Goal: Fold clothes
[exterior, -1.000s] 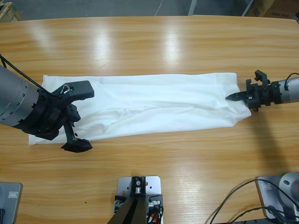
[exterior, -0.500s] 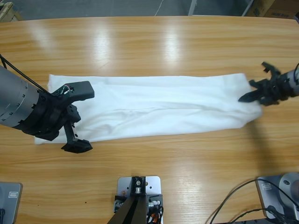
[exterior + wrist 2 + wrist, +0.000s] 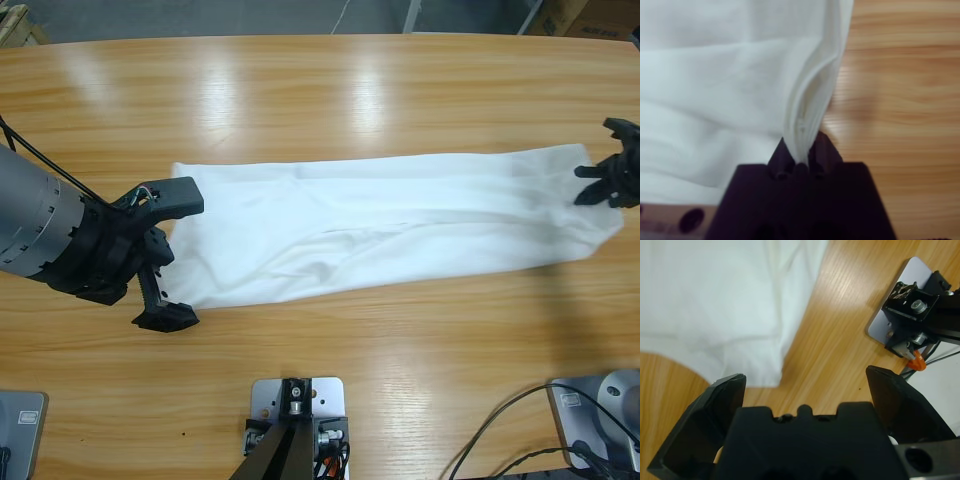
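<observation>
The clothes are one white garment folded into a long strip across the table's middle. My right gripper is shut on the strip's right end at the table's right side. In the right wrist view the jaws of that gripper pinch a bunched edge of the white cloth. My left gripper stands open at the strip's left end, one jaw over the cloth and one in front of it. In the left wrist view the cloth's corner lies ahead of that open gripper, apart from both jaws.
The wooden table stretches wide behind the cloth, with bare wood in front of it too. Black cables lie at the front right. The table's far edge runs along the top.
The right gripper has moved right with the cloth's end, dragging the whole strip rightward. The cloth's left end has slid partly out from under the left gripper, which has stayed put.
</observation>
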You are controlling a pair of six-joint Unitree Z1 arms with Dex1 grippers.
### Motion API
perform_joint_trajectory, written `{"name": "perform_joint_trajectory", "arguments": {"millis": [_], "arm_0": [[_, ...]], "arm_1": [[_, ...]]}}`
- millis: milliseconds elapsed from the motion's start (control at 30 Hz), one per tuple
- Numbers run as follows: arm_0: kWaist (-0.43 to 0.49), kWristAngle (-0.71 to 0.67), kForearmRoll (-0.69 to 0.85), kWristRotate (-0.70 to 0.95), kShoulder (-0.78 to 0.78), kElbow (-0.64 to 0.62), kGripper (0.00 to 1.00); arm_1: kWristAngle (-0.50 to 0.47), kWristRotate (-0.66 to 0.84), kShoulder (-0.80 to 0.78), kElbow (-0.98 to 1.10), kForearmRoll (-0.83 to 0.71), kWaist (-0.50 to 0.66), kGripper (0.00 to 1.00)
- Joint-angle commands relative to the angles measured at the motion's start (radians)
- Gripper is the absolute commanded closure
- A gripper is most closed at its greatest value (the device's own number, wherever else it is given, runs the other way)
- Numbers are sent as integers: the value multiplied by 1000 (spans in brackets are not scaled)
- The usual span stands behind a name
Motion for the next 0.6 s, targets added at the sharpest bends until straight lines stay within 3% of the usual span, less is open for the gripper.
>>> {"name": "perform_joint_trajectory", "arguments": {"millis": [33,233,367,467,600], "arm_0": [[-10,-9,3,-10,3,18,59],[-24,-9,1,-22,2,28,59],[-28,-9,0,-44,-4,27,59],[-28,-9,-13,-86,-3,29,50],[-28,-8,-53,-157,-5,31,37]], "arm_1": [[-226,-51,5,-18,55,-20,1000],[-466,-44,-82,-27,111,-20,1000],[-480,-41,-136,-33,124,-9,1000],[-408,-23,-193,-61,201,133,1000],[-379,74,-216,-152,338,417,1000]]}}
